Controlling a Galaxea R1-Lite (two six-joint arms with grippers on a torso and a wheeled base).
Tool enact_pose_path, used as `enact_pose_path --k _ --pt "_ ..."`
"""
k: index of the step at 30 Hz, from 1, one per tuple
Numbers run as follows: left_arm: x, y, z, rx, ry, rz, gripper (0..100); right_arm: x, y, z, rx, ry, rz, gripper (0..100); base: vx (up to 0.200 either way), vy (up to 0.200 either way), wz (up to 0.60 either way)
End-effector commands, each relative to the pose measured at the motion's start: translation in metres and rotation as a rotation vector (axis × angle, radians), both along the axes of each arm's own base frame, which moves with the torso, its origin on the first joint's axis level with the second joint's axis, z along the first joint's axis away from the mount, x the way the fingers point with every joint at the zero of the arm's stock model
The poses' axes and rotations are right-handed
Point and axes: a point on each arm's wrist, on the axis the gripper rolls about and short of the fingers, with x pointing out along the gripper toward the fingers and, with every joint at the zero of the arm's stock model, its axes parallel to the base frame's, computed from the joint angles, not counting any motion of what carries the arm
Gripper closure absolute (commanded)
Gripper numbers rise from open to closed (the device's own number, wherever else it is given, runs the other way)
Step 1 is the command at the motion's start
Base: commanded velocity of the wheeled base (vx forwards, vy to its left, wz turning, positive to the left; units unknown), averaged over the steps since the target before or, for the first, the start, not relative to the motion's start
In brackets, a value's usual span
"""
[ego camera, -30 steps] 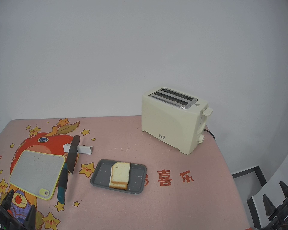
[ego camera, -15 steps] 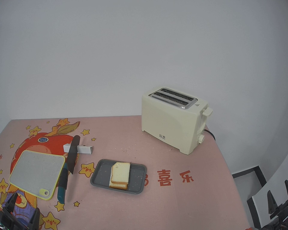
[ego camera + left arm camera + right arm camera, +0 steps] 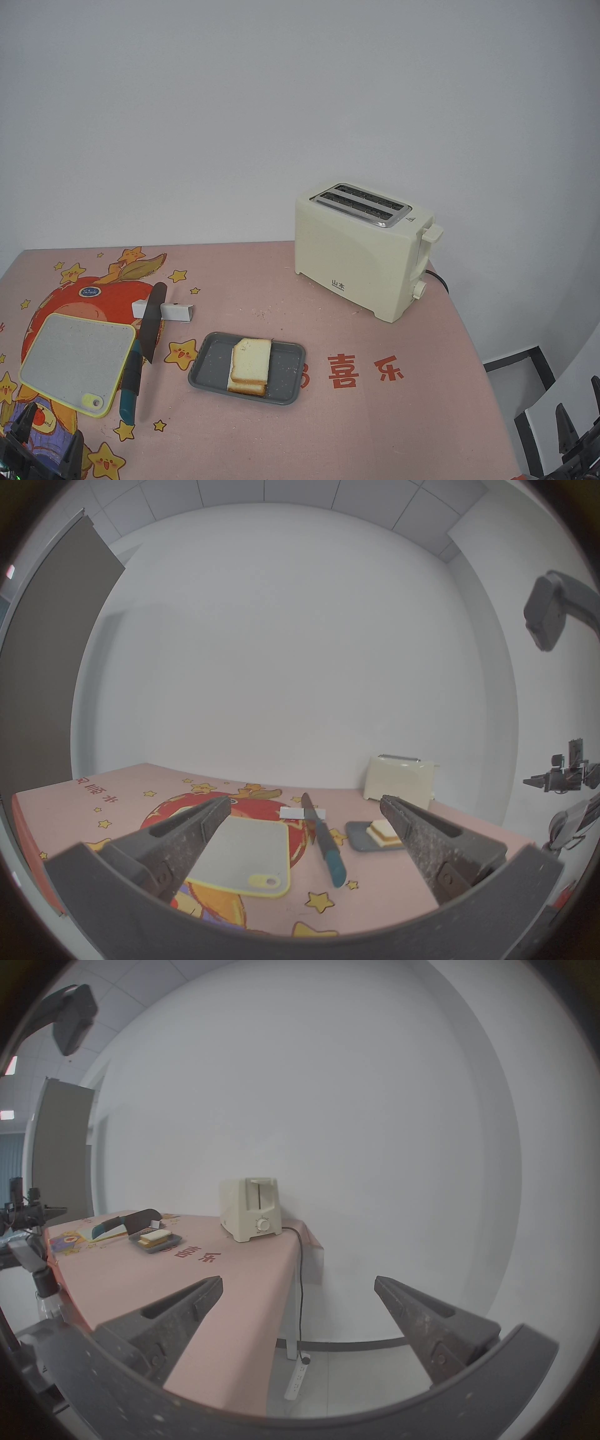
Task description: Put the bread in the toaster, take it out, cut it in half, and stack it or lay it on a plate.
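two pieces of bread [image 3: 251,365] are lying stacked on a grey plate [image 3: 209,367] near the middle of the pink table [image 3: 387,425], with the cream toaster [image 3: 359,256] standing well apart toward the far right corner, its cord [image 3: 439,281] trailing off the table's edge. a teal-handled knife [image 3: 139,350] is lying between the plate and a pale cutting board [image 3: 75,359], its dark blade crossing a small white block [image 3: 180,311]. the left hand [image 3: 304,802] is hovering at the table's near left corner, fingers spread wide apart and gripping nothing; the right hand [image 3: 298,1282] is hanging off the table's right side, its fingers likewise parted and holding nothing
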Motion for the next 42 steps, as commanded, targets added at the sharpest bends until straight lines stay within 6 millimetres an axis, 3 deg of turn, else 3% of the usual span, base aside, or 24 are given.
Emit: enact_pose_path --k 1,32,42 --pt "0.0019 -0.0027 -0.0042 0.012 0.027 0.118 0 -0.0018 0.0001 -0.0052 0.006 -0.023 -0.017 0 0.0 0.0 0.0" --pt "-0.0023 -0.0045 -0.0048 0.069 -0.039 0.138 0 -0.0019 0.0 -0.0049 0.012 -0.023 -0.018 0 0.0 0.0 0.0" --pt "-0.0024 -0.004 -0.005 -0.001 -0.03 0.199 0 -0.0019 0.0 -0.0049 0.021 -0.023 -0.015 0 0.0 0.0 0.0"
